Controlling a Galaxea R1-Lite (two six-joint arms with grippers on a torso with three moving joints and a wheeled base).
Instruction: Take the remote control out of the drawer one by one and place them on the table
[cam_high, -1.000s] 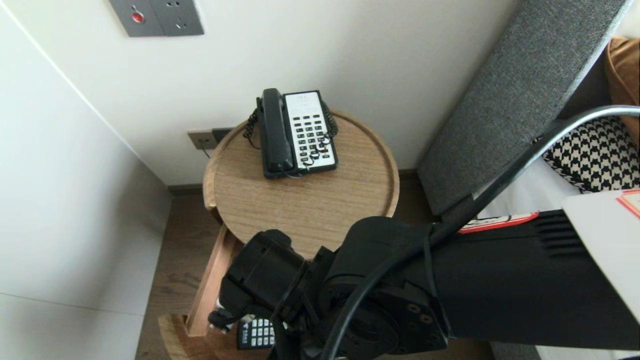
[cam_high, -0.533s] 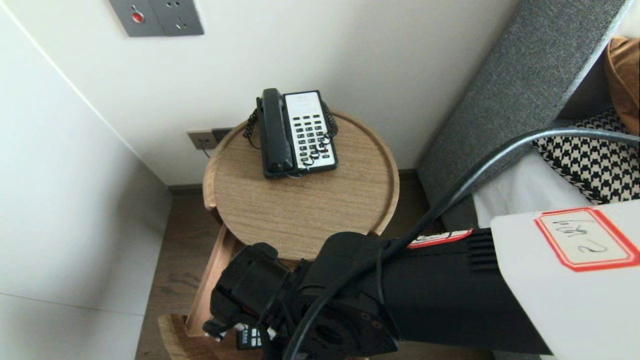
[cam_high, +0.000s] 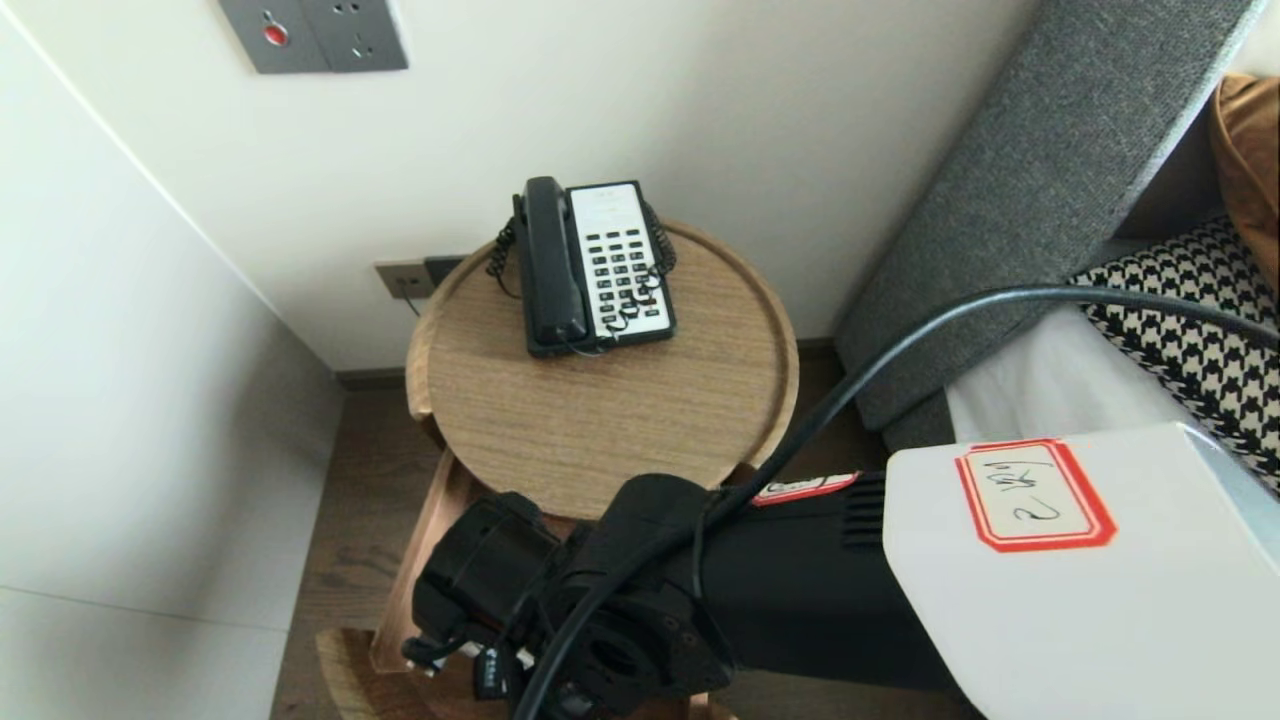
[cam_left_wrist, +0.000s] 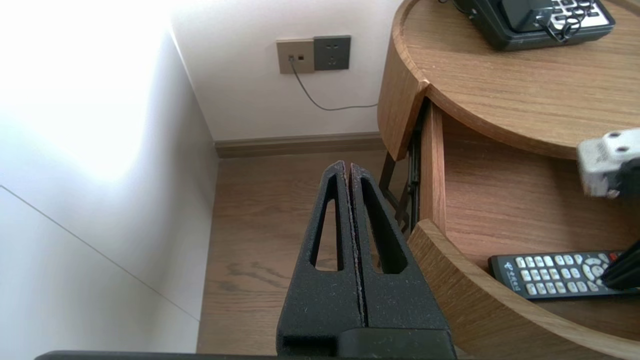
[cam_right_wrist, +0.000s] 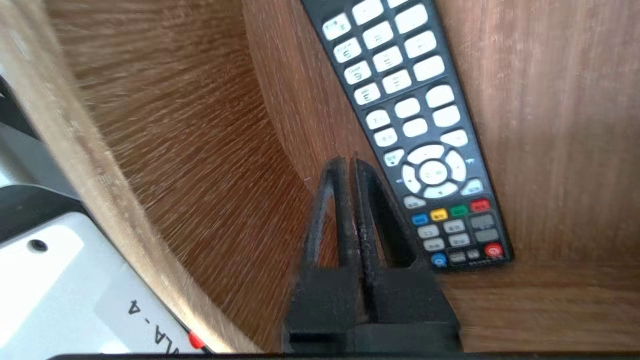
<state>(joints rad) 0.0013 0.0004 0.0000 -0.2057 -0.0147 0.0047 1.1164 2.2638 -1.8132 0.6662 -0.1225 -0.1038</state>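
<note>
A black remote control (cam_right_wrist: 415, 125) with white keys lies flat on the floor of the open wooden drawer (cam_right_wrist: 550, 150). My right gripper (cam_right_wrist: 348, 162) is down inside the drawer, shut and empty. Its tips sit beside the remote's long edge, between the remote and the drawer's curved front wall (cam_right_wrist: 200, 150). I cannot tell whether they touch it. From the left wrist view the remote (cam_left_wrist: 555, 275) lies behind the curved drawer front (cam_left_wrist: 480, 295). In the head view the right arm (cam_high: 700, 600) covers most of the drawer. My left gripper (cam_left_wrist: 347, 167) hangs shut over the floor beside the table.
A black and white desk phone (cam_high: 595, 265) sits at the back of the round wooden tabletop (cam_high: 620, 420). Walls close in at the left and behind. A grey headboard (cam_high: 1030, 200) and bed stand on the right. A wall socket with a cable (cam_left_wrist: 312, 54) is behind the table.
My right arm has drawn down and toward the near edge of the head view, sinking lower into the drawer. It now hides more of the remote there. The left arm kept still.
</note>
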